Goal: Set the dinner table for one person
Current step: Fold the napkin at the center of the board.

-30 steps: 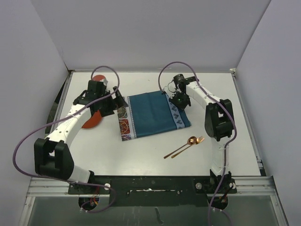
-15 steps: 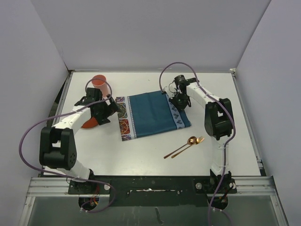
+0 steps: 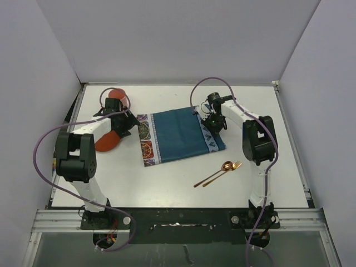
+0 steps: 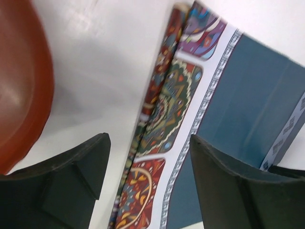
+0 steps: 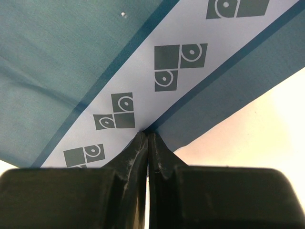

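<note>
- The desk (image 3: 167, 192), white and metal-edged, fills the top view. Nothing on it is laid as a place setting yet.
- A teal placemat (image 3: 179, 136) lies near the desk's middle, skewed, with its patterned ends at 9 and 3 o'clock.
- In the left wrist view, the 9 o'clock end (image 4: 164, 119) looks doubled over along its edge.
- The left gripper (image 4: 147, 143) hangs over that patterned end, with one finger on each side of it. The jaws are apart but narrower than a second ago, when they stood at their widest.
- Over the same second the left arm has folded back, its elbow swinging toward 1 o'clock, while the gripper (image 3: 125, 125) has kept to the mat's end.
- I read that as a grip on this end just starting, probably to pull the mat flat and square.
- The right gripper (image 5: 147, 136) has its jaws pressed fully together at the mat's 3 o'clock border (image 3: 214, 123) and has barely shifted. I cannot tell whether a fold of cloth is nipped between them.
- A red dish (image 3: 104, 142) sits at 9 o'clock of the mat, partly under the left arm. Its rim (image 4: 21, 86) shows just beside the left finger.
- A copper spoon (image 3: 211, 177) and fork (image 3: 222, 174) lie side by side at 5 o'clock of the mat, untouched.
- The dish and cutlery are still off the mat, so most of the setting remains to be done.
</note>
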Tool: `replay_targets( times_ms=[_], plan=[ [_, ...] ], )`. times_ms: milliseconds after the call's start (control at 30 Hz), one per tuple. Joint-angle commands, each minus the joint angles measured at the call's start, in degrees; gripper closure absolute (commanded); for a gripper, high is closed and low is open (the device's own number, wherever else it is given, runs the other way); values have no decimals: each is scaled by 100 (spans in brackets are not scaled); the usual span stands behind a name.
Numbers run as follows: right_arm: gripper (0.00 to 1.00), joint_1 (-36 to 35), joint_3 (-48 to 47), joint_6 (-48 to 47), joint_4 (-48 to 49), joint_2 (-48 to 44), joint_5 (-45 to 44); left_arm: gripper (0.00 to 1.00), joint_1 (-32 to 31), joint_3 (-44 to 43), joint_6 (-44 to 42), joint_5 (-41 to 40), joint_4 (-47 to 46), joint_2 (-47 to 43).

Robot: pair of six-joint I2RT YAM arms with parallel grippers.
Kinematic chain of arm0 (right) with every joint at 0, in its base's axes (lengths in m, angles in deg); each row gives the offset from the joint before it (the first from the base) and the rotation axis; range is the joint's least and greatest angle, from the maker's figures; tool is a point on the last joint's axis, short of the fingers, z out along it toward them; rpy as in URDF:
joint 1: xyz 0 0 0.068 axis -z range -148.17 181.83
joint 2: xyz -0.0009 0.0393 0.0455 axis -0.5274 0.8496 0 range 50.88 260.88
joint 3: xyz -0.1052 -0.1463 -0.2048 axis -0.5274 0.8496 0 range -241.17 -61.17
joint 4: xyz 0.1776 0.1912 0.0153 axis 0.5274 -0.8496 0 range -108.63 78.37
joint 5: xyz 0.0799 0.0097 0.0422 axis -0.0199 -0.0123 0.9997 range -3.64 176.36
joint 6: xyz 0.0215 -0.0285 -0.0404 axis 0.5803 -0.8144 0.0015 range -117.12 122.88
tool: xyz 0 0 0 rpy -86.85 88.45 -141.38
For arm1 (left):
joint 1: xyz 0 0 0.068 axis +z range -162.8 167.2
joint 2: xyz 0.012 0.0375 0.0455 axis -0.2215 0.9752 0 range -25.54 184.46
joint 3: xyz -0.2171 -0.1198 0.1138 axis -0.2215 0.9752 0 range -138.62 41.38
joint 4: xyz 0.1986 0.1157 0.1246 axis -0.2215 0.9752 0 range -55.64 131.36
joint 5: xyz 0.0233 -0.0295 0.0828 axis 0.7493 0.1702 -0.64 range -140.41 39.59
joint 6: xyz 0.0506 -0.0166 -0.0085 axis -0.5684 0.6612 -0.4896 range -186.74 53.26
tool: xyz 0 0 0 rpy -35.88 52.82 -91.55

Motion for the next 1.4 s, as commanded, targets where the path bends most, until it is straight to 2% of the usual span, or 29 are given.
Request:
replay_targets(
  times_ms=[0,467,1000,1367],
  plan=[
    [100,83,55,-19,205,-73,101,34,-31,-616,-79,22,-364,513],
    [100,172,387,-14,330,-88,213,33,-161,-876,44,137,-581,1236],
    [100,174,484,68,220,-33,290,32,-403,-1987,-84,637,-597,2211],
    [100,-106,823,329,19,-257,870,32,-520,-3125,-318,891,-196,2892]
  ],
)
